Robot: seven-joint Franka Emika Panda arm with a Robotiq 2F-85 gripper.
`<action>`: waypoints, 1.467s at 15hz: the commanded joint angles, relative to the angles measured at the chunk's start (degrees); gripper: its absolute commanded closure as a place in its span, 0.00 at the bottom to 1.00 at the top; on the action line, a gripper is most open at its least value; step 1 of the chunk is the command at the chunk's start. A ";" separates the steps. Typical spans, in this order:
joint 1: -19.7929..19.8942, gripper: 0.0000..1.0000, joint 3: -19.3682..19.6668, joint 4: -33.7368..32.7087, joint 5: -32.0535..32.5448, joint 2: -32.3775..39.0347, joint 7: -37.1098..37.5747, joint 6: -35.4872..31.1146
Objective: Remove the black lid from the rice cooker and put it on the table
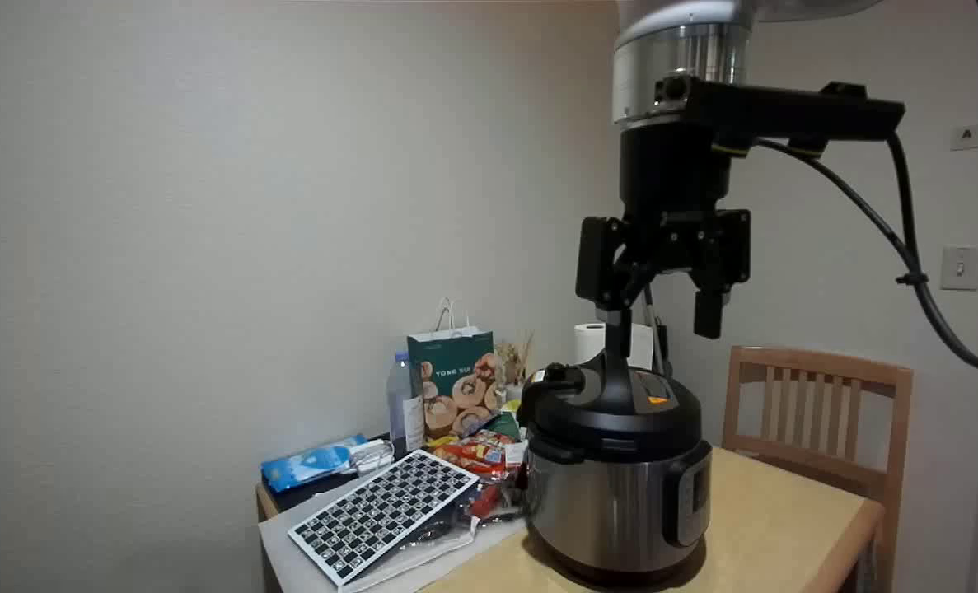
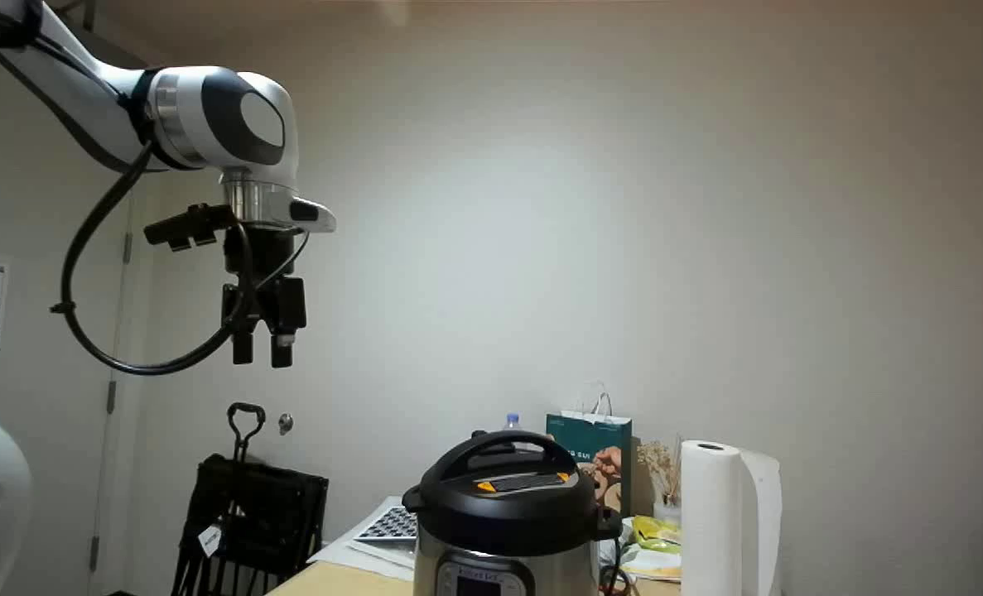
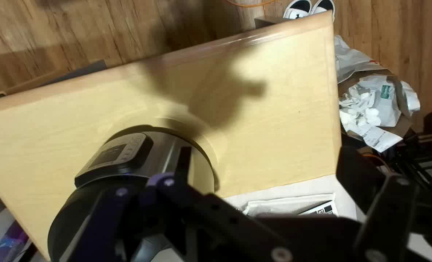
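We find the rice cooker (image 1: 600,506) on the table (image 1: 777,519), the black lid (image 1: 620,424) seated on top. In the wrist view, bare wood spreads to the cooker's right as far as the table's edge, with a narrower strip between the cooker and the long edge above it; a dark shadow (image 3: 216,94) crosses that open wood. On the cooker's side away from its control panel (image 1: 693,498) we have less room: a checkered board (image 1: 386,515) and bright packets (image 1: 480,453) lie near it. Our gripper (image 2: 262,356) hangs higher than the cooker and well apart from it, fingers (image 1: 618,333) parted wide; where one of them seems to meet the lid's handle (image 1: 616,391) in an exterior view, it only overlaps by line of sight.

The cooker is covered, so we cannot see inside. Behind it, a green paper bag (image 1: 456,371) conceals its contents, and a small pot (image 2: 667,511) bears dried stalks (image 2: 658,463).

In the wrist view our gripper hides much of the lid; in an exterior view the frame cuts off the cooker's base, and likewise the foot of the white paper roll (image 2: 710,521) to its right. We cannot make out the lettering on the control panel.
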State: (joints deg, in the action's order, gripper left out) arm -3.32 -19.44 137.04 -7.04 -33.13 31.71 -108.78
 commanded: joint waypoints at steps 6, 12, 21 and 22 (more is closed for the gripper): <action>-0.28 0.00 1.33 0.12 1.08 0.57 -0.16 -0.50; 5.34 0.00 3.87 -0.14 9.62 2.24 2.07 -0.97; 5.91 0.00 6.31 -0.21 10.62 3.45 1.65 -0.46; 6.30 0.00 6.92 -1.28 10.38 5.00 1.35 0.53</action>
State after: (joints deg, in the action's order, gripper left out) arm 3.53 -13.94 136.95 3.07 -29.84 32.95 -109.41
